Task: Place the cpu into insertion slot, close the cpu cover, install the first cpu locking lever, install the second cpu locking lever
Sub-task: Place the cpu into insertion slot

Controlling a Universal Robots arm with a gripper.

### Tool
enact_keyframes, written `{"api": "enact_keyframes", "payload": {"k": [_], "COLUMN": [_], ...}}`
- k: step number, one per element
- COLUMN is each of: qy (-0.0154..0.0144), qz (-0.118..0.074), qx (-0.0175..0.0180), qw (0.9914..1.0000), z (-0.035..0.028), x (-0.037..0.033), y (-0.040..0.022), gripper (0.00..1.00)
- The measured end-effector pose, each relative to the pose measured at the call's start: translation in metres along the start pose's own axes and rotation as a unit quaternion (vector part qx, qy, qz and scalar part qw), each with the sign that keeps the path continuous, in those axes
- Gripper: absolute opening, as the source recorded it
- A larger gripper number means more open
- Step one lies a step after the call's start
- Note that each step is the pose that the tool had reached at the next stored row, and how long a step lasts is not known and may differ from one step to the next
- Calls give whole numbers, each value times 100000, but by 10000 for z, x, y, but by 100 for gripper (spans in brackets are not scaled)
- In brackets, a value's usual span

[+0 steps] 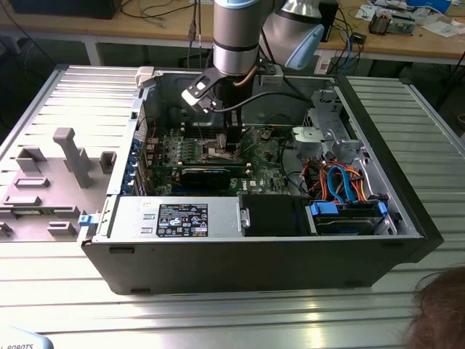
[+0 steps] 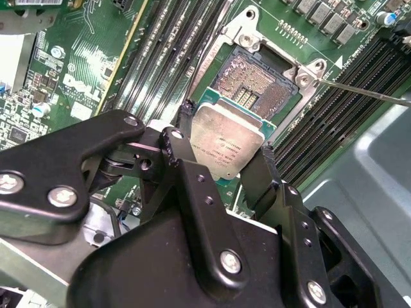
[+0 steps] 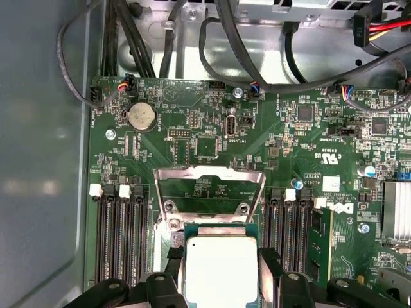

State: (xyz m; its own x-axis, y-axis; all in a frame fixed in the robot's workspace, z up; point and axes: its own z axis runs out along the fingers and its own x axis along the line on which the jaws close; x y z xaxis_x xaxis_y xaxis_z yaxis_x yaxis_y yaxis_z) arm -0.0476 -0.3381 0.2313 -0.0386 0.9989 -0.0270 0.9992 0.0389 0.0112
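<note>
Black finger links of the gripper (image 2: 225, 140) crowd the foreground of both wrist views, and its two fingertips (image 2: 183, 125) are pressed in on opposite edges of the cpu (image 2: 231, 151), pinching it with the dull metal top facing up. The chip hangs over the insertion slot (image 2: 253, 83), covering only part of it; a good share of the socket's contact field lies bare beyond the chip's far edge. Whether the chip touches the slot's rim I cannot tell.

Past the slot, the cpu cover (image 3: 212, 171) stands swung open, green motherboard (image 3: 192, 96) showing through its window. A thin lever rod (image 2: 366, 94) sticks out from one corner of the slot, unlatched. Long dark memory slots (image 3: 119, 237) run along both sides of the slot.

I judge the first step, placing the chip, to be in hand and unfinished. Seating it calls for the chip square to the slot, centred over the contacts and level, with no sideways scrape across the pins.
</note>
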Motion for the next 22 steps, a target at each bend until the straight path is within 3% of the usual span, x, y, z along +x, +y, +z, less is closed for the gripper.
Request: {"api": "enact_keyframes", "payload": {"k": [22], "qy": [1], "qz": [0], "qx": [50], "qw": [100000], "z": [13], "x": [-3], "y": [85], "gripper": [55]}}
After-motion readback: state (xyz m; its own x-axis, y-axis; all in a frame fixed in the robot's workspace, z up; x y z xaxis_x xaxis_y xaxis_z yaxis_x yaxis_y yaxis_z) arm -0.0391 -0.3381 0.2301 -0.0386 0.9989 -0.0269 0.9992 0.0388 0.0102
